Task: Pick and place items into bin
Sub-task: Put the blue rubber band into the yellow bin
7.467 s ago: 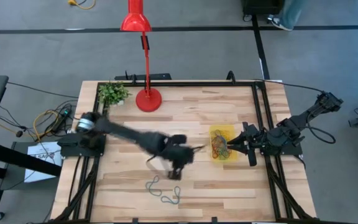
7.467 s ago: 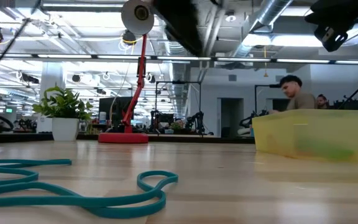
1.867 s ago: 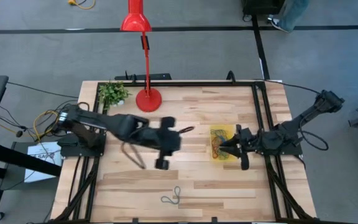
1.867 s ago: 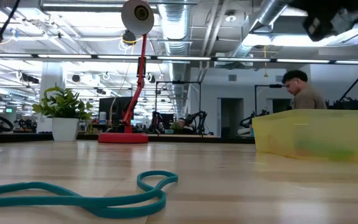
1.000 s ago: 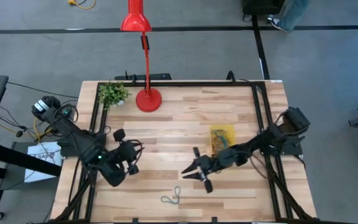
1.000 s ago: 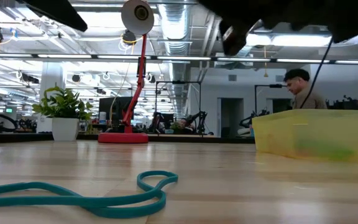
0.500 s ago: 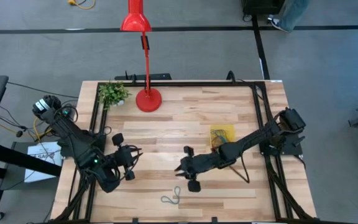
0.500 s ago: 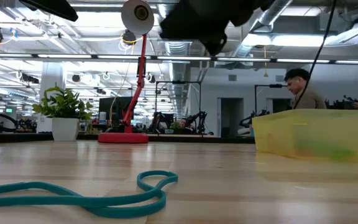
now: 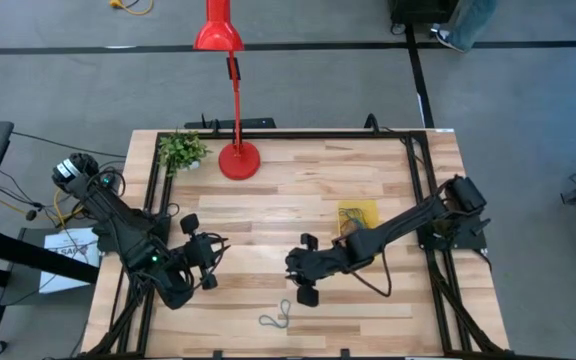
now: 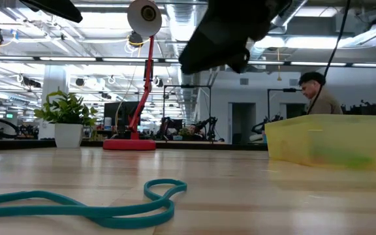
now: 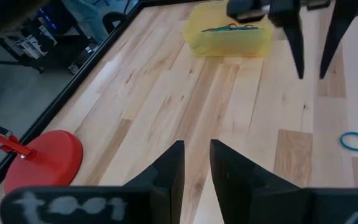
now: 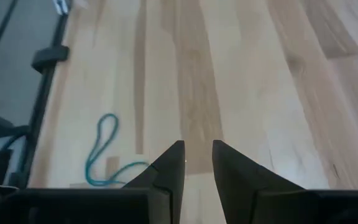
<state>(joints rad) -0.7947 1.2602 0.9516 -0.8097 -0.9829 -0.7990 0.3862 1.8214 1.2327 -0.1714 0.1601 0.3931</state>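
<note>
Right gripper (image 9: pixel 299 279): frame centre, jaws narrowly apart, empty.
Left gripper (image 9: pixel 211 260): lower left, narrow gap, empty.
Teal loop (image 9: pixel 276 318): bottom centre.
Bin (image 9: pixel 359 215): right of centre, probably holding loops.

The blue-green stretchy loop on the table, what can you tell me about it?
The loop is one thin, floppy teal band, rubbery looking, twisted so that it has a small rounded end and a longer tail. It lies flat on the wooden table near the front edge, all by itself. Nothing touches it: the right claw hangs in the air just beyond it, empty. The low view shows it limp against the wood.
</note>
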